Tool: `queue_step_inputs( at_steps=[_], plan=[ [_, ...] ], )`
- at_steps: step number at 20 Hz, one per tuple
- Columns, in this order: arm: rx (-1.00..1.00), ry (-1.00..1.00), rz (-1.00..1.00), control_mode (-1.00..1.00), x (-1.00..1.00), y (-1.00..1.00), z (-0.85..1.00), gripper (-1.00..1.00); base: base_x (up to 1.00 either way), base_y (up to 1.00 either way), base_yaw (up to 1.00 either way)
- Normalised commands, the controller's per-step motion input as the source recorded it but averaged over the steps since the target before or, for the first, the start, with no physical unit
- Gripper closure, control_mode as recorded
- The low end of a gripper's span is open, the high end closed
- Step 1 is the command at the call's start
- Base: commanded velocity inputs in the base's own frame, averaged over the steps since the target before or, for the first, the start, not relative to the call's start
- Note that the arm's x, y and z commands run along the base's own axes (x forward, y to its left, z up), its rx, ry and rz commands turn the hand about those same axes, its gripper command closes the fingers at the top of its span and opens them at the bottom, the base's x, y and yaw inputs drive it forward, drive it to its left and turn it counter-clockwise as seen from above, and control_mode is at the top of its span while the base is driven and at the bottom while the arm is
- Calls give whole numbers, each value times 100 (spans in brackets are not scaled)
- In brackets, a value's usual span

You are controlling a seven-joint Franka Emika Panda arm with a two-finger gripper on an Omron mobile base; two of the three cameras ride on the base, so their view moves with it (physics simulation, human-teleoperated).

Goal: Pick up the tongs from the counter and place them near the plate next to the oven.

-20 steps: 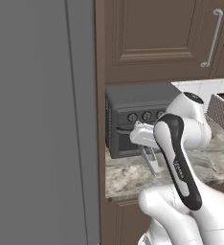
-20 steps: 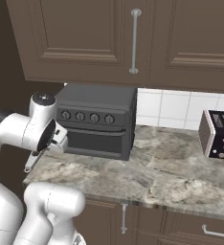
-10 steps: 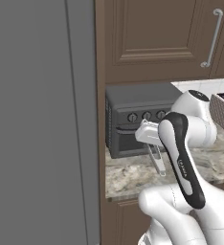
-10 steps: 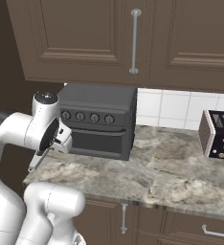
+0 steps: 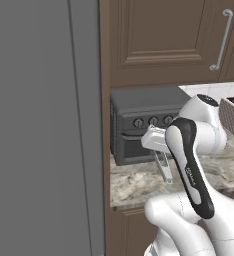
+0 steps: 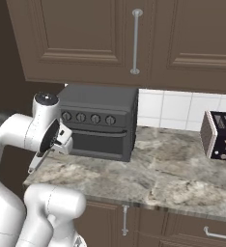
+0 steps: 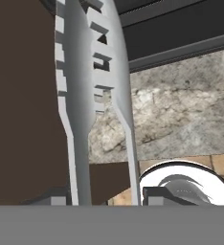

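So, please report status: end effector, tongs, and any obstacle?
End effector shut on tongs, tongs hanging above counter. Countertop oven box close behind them. Plate and wall oven not sighted.

We see a kitchen: dark brown cupboards [image 6: 134,38] over a mottled stone worktop [image 6: 182,169], white wall tiles [image 6: 182,108], a toaster [image 6: 221,135] at the right

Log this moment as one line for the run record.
hand: shut on tongs | tongs: off the counter, hanging down | near: toaster oven
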Motion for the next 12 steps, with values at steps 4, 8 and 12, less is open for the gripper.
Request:
queue_step_inputs(
  at_steps=[4,8,12],
  plan=[
    [0,1,0,-100,-1,0,-1,100,0,0,0],
    [0,3,0,100,-4,0,-4,100,-40,0,0],
    [0,0,0,100,0,0,0,100,-71,0,-12]
  ],
)
